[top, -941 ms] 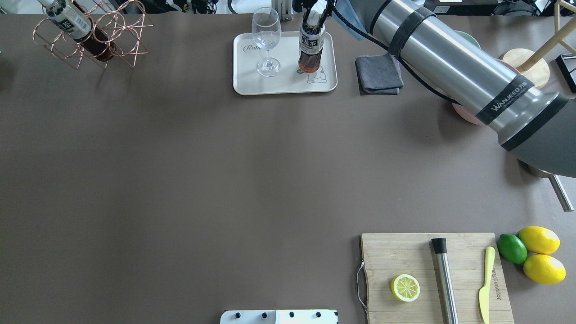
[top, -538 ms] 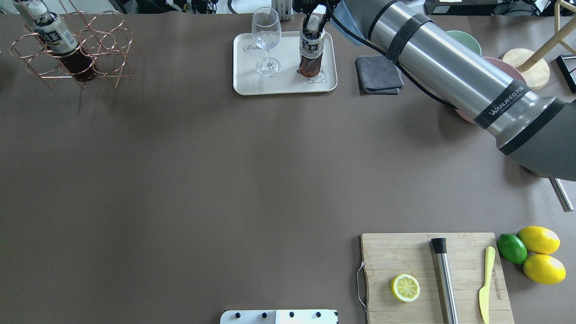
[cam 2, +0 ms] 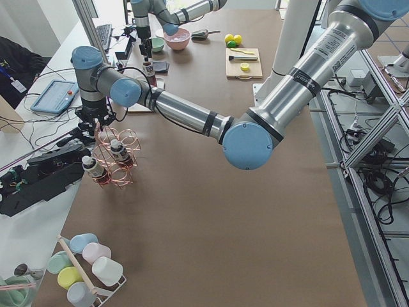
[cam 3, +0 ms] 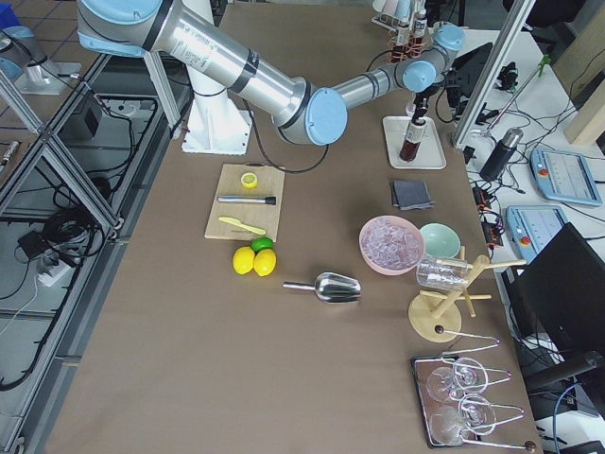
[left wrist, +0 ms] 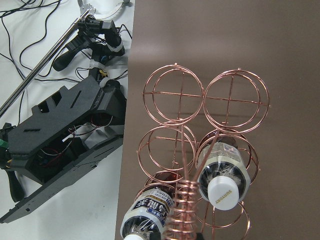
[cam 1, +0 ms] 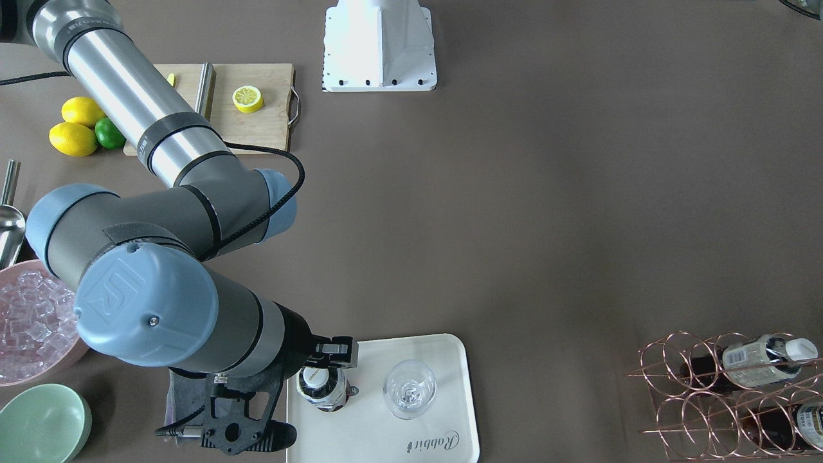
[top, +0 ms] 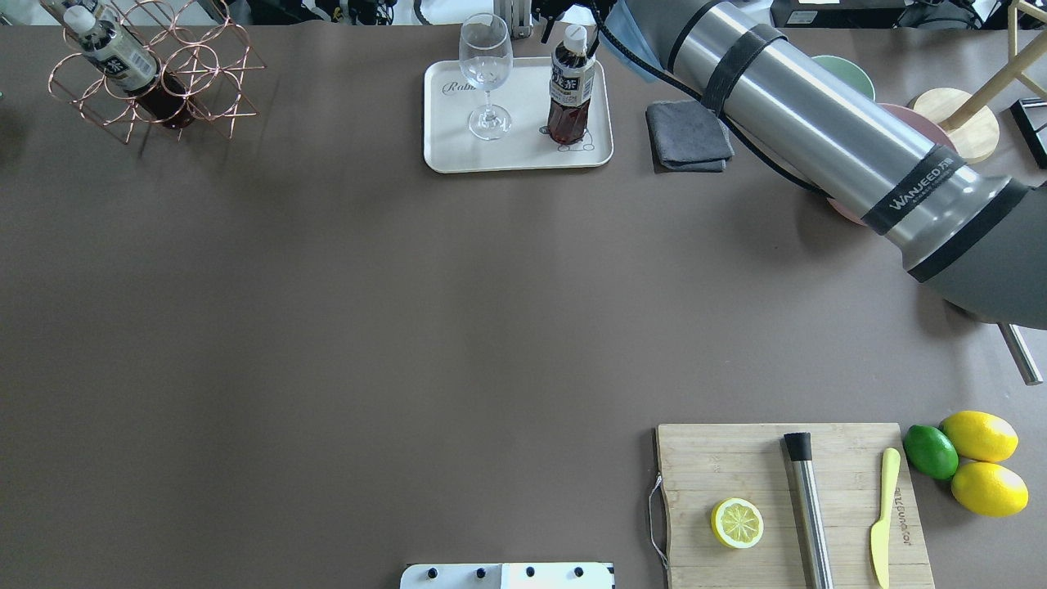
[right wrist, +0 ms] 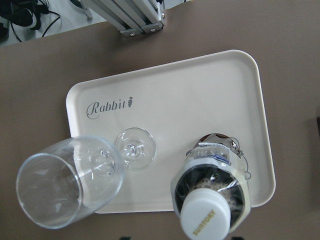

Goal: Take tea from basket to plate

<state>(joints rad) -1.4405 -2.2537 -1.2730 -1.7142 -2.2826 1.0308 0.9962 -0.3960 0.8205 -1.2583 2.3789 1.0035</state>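
On the plate [top: 523, 149] I see a stemmed wine glass [top: 486, 65] standing just beside the tea [top: 569, 94], with bare tray between them. A folded grey cloth [top: 689, 135] lies off the plate's right side, under my right arm, and a mint bowl [cam 1: 42, 421] and a pink bowl of ice [cam 1: 26, 321] sit beyond it. The cutting board [top: 736, 466] with its lemon half [top: 737, 523] is well apart, on the near side of the table. The right gripper [top: 572, 11] hangs just above the bottle's cap with its jaws apart and touching nothing. The left gripper [cam 2: 96, 120] sits at the top of the basket [left wrist: 184, 205], by the coiled handle, and it is closed on it. Two more bottles [left wrist: 223, 180] lie in the basket's rings, well away at the table's far left corner. The tea stands upright on the plate's right half, over the cartoon animal. It has a white cap printed SUNTORY, a printed label round its upper body and red-brown liquid showing below.
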